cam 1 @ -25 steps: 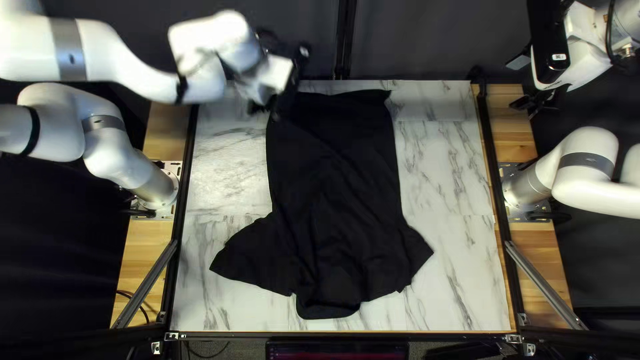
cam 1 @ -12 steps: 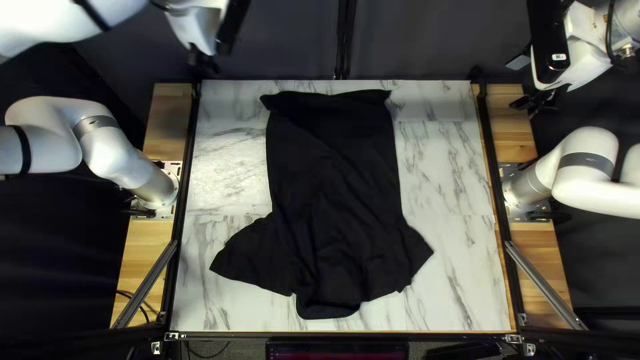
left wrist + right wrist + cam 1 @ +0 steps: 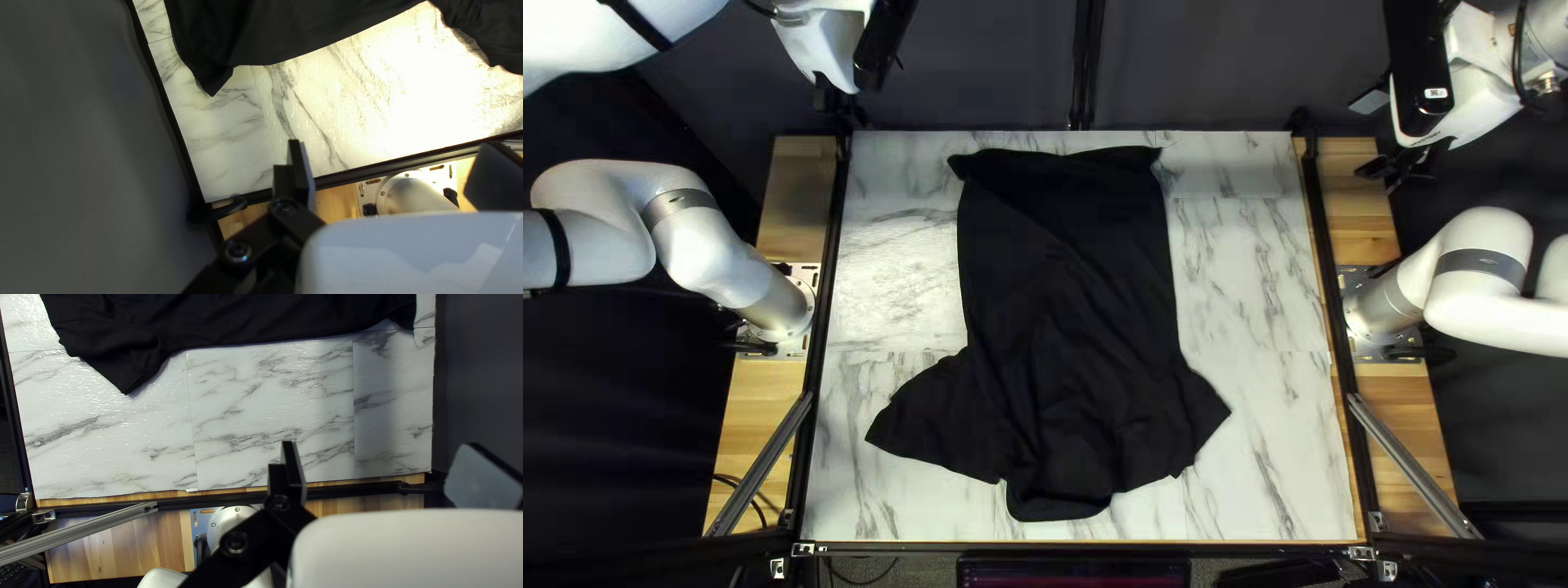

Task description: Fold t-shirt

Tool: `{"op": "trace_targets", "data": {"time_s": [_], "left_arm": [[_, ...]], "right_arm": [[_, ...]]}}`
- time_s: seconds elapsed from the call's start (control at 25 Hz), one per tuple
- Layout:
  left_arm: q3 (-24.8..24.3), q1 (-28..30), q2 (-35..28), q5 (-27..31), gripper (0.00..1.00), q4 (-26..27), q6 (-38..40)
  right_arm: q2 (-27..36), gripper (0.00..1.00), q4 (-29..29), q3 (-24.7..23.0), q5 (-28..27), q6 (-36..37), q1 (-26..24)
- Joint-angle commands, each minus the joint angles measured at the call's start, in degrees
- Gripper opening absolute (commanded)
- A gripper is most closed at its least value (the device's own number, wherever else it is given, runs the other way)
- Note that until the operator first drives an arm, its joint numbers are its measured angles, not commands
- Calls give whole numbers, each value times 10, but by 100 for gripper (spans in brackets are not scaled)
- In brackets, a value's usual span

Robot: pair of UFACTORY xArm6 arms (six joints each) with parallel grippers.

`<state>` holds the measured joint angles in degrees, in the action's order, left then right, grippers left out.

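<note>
the black t-shirt (image 3: pixel 1067 327) lies inward of the spread left end effector (image 3: pixel 393 144) and right end effector (image 3: pixel 379 445), long axis running near-to-far on the counter (image 3: pixel 1252 261). the left looks nearer.

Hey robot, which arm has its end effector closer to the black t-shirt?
Left. My left end effector hangs by the far left corner of the tabletop, beside the t-shirt; my right end effector hangs out by the right edge, farther from the t-shirt.
</note>
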<state>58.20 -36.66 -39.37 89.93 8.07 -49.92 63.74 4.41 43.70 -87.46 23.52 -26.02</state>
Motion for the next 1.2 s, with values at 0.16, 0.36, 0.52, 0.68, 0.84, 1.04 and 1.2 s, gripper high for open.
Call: {"op": "trace_targets", "data": {"time_s": [0.16, 0.36, 0.52, 0.68, 0.84, 1.04, 1.2], "left_arm": [[0, 0, 0, 0, 100, 0, 0], [0, 0, 0, 0, 100, 0, 0], [0, 0, 0, 0, 100, 0, 0], [0, 0, 0, 0, 100, 0, 0], [0, 0, 0, 0, 100, 0, 0], [0, 0, 0, 0, 100, 0, 0], [0, 0, 0, 0, 100, 0, 0]], "right_arm": [[0, 100, 0, 0, 0, 0, 0], [0, 100, 0, 0, 0, 0, 0], [-9, 100, -25, -13, 16, -30, 40], [-46, 100, -76, -63, 77, -156, 182], [-96, 100, -118, -106, 143, -297, 318], [-255, 100, -184, -154, 303, -532, 494], [-415, 100, -233, -117, 389, -680, 593]]}}
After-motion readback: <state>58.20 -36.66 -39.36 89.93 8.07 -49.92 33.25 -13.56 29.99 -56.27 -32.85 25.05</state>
